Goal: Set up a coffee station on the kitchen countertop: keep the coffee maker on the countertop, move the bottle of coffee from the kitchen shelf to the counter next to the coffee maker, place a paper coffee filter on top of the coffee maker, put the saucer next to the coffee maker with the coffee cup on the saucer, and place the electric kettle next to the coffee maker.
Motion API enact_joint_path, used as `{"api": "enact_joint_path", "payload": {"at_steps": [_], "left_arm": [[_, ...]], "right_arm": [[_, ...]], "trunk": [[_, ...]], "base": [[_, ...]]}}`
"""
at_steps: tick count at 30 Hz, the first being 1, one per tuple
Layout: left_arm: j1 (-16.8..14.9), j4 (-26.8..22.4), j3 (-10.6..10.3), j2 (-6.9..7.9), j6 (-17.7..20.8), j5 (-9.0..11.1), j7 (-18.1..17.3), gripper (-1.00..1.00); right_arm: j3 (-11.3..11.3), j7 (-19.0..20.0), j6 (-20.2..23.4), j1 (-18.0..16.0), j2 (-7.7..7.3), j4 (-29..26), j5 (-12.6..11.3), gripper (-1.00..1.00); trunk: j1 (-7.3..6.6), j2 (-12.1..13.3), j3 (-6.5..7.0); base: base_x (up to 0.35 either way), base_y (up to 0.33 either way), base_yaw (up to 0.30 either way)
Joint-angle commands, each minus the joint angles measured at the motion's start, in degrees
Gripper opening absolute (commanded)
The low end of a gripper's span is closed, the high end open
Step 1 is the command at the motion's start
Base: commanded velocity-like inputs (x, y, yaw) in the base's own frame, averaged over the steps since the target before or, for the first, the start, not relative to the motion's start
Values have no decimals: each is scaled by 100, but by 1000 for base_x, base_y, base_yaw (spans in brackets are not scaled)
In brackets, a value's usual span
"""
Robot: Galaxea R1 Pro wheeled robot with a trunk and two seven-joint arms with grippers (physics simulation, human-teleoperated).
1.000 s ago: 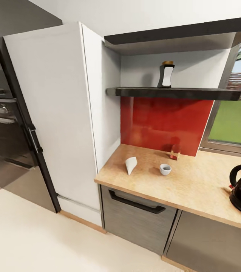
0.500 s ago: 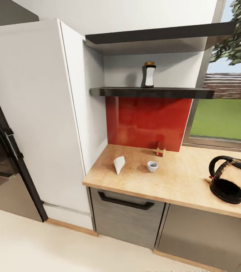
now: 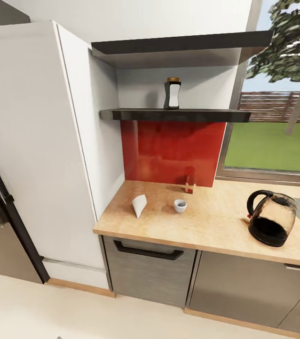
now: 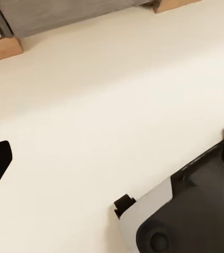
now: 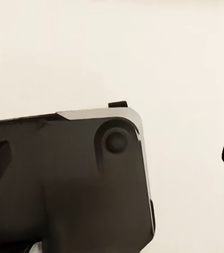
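Both pincers are wide open: the wrist views each give a pair of dark fingertips at their edges, far apart.

In the head view, a wooden counter runs below a red backsplash. The bottle, dark with a white label and a gold cap, stands upright on the lower dark shelf, well above the counter. A second shelf hangs higher up. On the counter the white paper filter stands near the counter's left end, and the small white cup sits just to its right, apart from it. Behind the cup, against the backsplash, is a small brownish item, too small to identify. The glass kettle, with a black base and handle, sits well apart toward the right. A tall white cabinet stands at the left, a grey drawer front with a black handle sits under the counter, and a window at the right looks out on grass and a tree.

In the left wrist view, pale floor lies below, with part of the robot's dark and white body and the cabinet's base strip.

In the right wrist view, the same body looms over the pale floor.
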Motion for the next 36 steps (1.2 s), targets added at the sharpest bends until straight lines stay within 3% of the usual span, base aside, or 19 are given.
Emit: {"api": "enact_joint_path", "payload": {"at_steps": [1,6,9,10,16,23,31,36], "left_arm": [[-85,-107,31,11,-21,-70,-193,100],[-372,-258,26,23,-13,-99,-636,100],[-619,-288,22,30,-16,-123,-1165,100],[-767,-294,20,31,-17,-130,-1502,100],[-1184,-298,8,36,-18,-142,-2093,100],[-1615,-310,23,60,-4,-135,-2270,100],[-1691,-680,-4,53,25,-129,-2290,100],[-1723,-1256,-10,52,547,-118,-2406,100]], "right_arm": [[-26,4,-9,1,4,-13,-16,100],[-30,-1,-9,1,7,-124,-22,100],[-32,-10,-9,1,11,-171,-27,100],[-32,-10,-9,1,12,-182,-33,100],[-32,-5,-9,1,20,-189,-37,100],[-32,-7,-9,1,20,-182,-37,100],[-40,-12,-9,1,13,-179,-29,100],[-41,-13,-9,1,13,-177,-28,100]], "trunk": [[3,-12,-12],[3,-12,-12],[3,-12,-12],[3,-12,-12],[3,-12,-12],[3,-12,-12],[3,-12,-12],[3,-12,-12]], "base": [[0,0,-3],[0,0,-1],[0,0,0],[0,0,0],[0,0,0],[-109,0,0],[-53,0,0],[-4,0,0]]}}
